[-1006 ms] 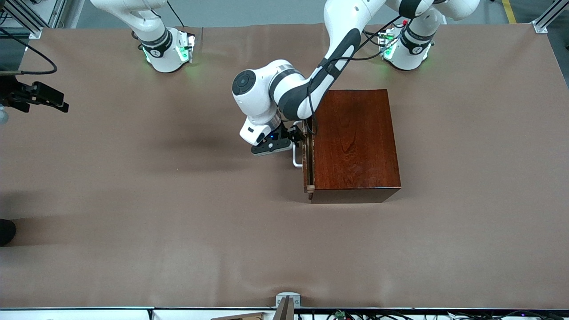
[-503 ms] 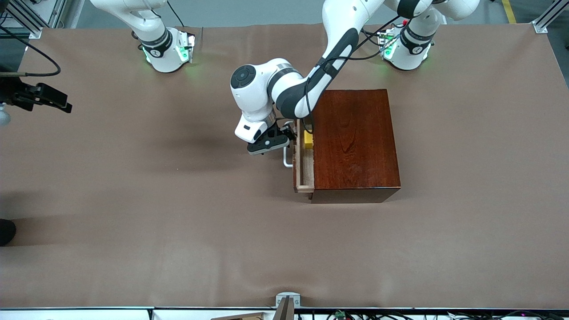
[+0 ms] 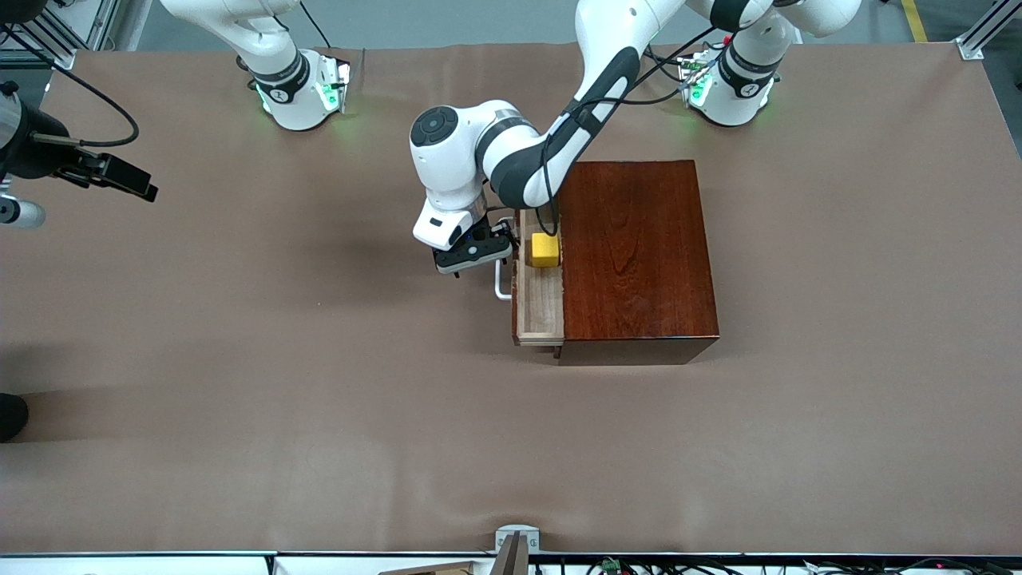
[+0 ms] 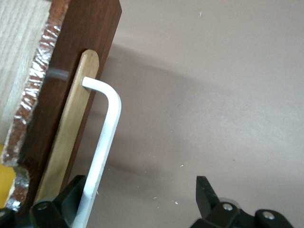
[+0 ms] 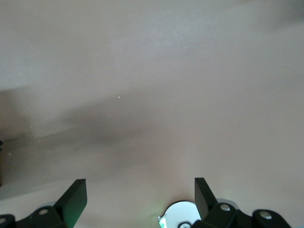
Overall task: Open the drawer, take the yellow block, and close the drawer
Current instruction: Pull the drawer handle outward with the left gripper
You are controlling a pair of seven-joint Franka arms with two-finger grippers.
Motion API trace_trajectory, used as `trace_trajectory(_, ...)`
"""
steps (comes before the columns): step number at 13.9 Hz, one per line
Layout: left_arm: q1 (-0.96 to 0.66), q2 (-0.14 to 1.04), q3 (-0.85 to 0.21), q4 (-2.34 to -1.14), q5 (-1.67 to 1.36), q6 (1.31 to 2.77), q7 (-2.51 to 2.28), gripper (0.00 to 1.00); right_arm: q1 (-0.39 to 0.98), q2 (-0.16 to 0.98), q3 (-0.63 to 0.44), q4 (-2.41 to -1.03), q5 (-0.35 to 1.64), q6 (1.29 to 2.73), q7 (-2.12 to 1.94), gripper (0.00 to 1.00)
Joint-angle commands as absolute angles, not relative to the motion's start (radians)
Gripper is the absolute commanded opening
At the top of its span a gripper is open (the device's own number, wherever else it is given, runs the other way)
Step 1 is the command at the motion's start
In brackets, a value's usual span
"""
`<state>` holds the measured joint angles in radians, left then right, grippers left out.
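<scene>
Drawer [image 3: 539, 307] is partly out, yellow block [image 3: 545, 250] sitting in its tray just beside the left gripper [image 3: 473, 254] — jaws wide open, handle [image 4: 102, 142] hooked against one finger. Right gripper [image 3: 120, 177] waits open, well apart.

Yellow block [image 3: 545, 250] in open drawer [image 3: 539, 307]
</scene>
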<state>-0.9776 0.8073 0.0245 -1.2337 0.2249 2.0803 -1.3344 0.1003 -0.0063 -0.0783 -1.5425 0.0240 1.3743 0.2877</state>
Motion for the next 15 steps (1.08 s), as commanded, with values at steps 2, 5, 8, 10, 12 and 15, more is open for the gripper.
trace_trajectory(2, -1.009, 0.891, -0.006, -1.143, 0.156, 2.253, -1.425, 1.0, 0.103, 0.002, -0.086, -1.534, 0.044, 1.364, 0.341, 1.0)
trace_trajectory(5, -1.009, 0.891, -0.008, -1.134, 0.156, 2.29, -1.459, 1.0, 0.097, 0.006, -0.086, -1.539, 0.044, 1.364, 0.372, 1.0)
trace_trajectory(8, -1.009, 0.891, -0.006, -1.134, 0.153, 2.341, -1.477, 1.0, 0.103, 0.011, -0.084, -1.54, 0.044, 1.365, 0.436, 1.0)
trace_trajectory(10, -1.008, 0.887, -0.006, -1.134, 0.153, 2.344, -1.477, 1.0, 0.104, 0.017, -0.084, -1.539, 0.044, 1.367, 0.436, 1.0)
trace_trajectory(12, -1.008, 0.884, -0.006, -1.134, 0.153, 2.344, -1.474, 1.0, 0.106, 0.018, -0.084, -1.539, 0.046, 1.367, 0.437, 1.0)
trace_trajectory(15, -1.006, 0.877, -0.006, -1.129, 0.15, 2.342, -1.47, 1.0, 0.106, 0.037, -0.084, -1.539, 0.049, 1.371, 0.437, 1.0)
